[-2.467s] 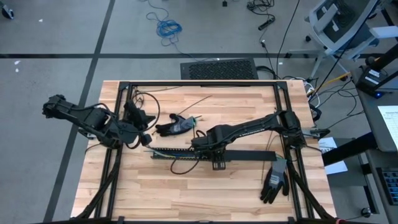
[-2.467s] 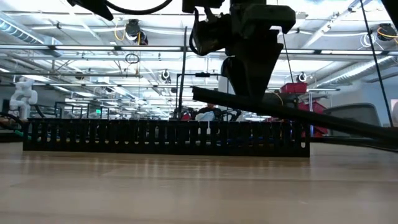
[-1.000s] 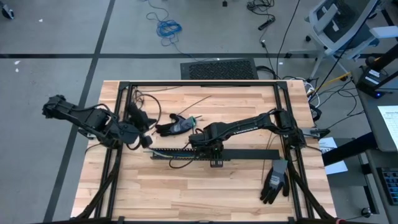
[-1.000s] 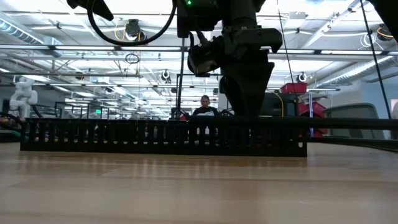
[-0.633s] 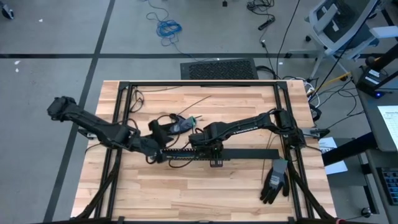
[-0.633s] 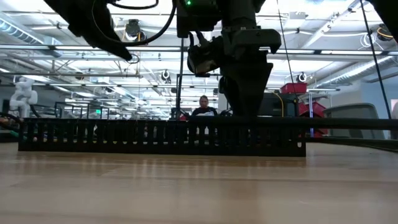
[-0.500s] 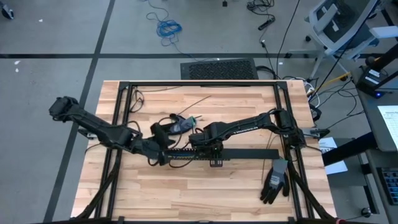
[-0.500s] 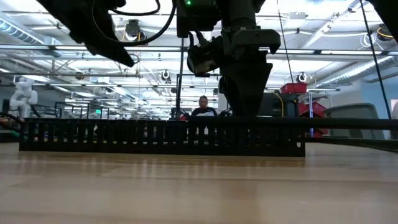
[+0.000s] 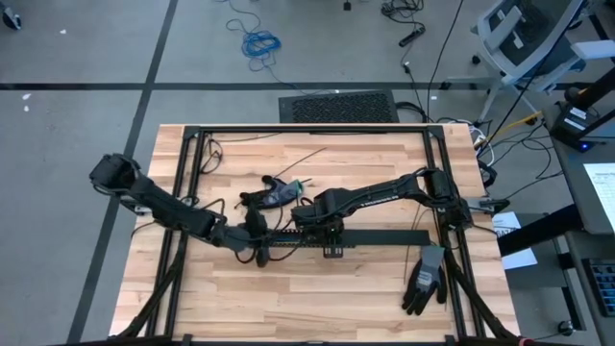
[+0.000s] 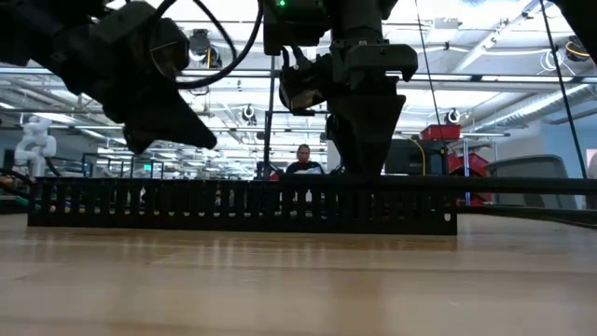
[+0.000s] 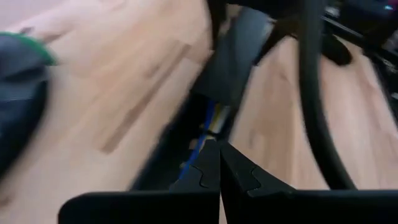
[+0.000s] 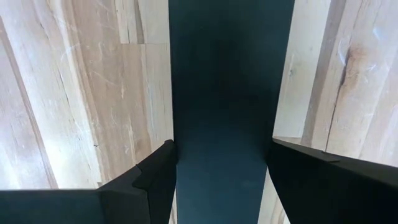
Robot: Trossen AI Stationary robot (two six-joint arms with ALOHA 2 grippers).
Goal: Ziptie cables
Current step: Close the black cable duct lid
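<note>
The black slotted duct (image 10: 233, 205) lies along the middle of the table (image 9: 288, 298). Inside it show some of the cables (image 11: 214, 117), yellow and blue strands. A long black cover strip (image 9: 384, 237) lies on top of the duct and reaches past its right end. My right gripper (image 9: 327, 231) stands over the duct's right part, pointing down, part open, holding that strip. My left gripper (image 9: 261, 242) is shut and hangs a little above the duct's left part (image 10: 201, 135), slanting down along it, with nothing in it. My right gripper pinches the cover strip across its width, one finger (image 12: 158, 171) on each long edge (image 12: 183, 155). The fingers come from above, pointing down, and lie across the strip. The strip sits level on the duct's top, its right end (image 10: 532, 185) sticking out beyond the duct.
A black glove with a green bit (image 9: 274, 195) lies just behind the duct, and another glove (image 9: 423, 279) lies near the right front. Black frame rails (image 9: 307, 128) border the table. Bare wood spreads in front of the duct. A person (image 10: 306, 161) sits far off in the room.
My left gripper has swung from the table's left side toward the right and near edge and come down, rolling as it went, until it hangs over the duct's left part. It has stayed shut.
</note>
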